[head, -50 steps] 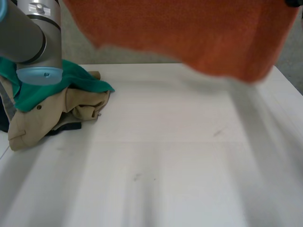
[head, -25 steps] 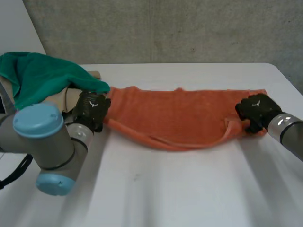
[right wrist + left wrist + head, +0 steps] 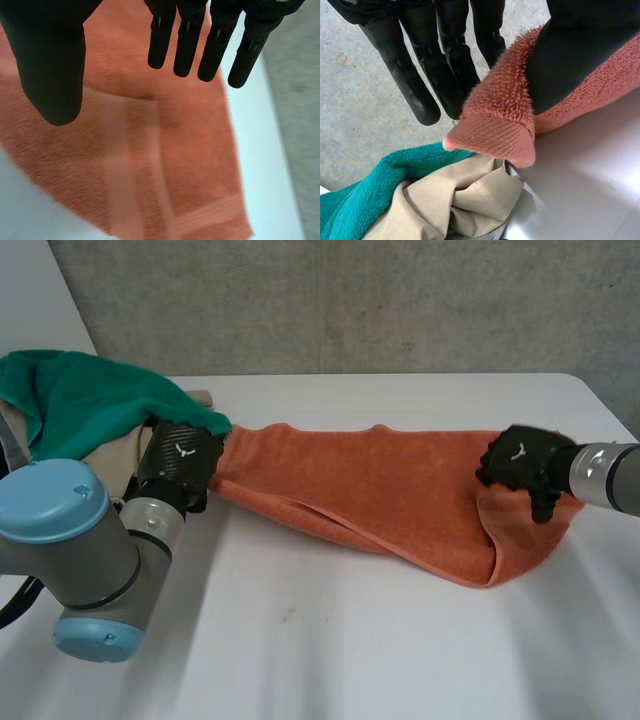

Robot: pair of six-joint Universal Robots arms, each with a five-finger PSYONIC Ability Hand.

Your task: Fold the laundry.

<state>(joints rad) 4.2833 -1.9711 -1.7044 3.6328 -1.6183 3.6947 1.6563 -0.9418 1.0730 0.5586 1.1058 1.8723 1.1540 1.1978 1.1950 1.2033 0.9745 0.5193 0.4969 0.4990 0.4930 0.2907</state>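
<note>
towel (image 3: 380, 490), orange terry, lies stretched across the white desk (image 3: 350, 640) between the two hands. left hand (image 3: 180, 462) at its left corner: straight fingers (image 3: 425, 85) behind the corner and thumb in front pinch it, just beside a heap of green cloth (image 3: 80, 400) and beige garment (image 3: 470, 195). right hand (image 3: 520, 462) over the right end: fingers (image 3: 187, 45) straight, apart from the thumb, holding nothing.
</note>
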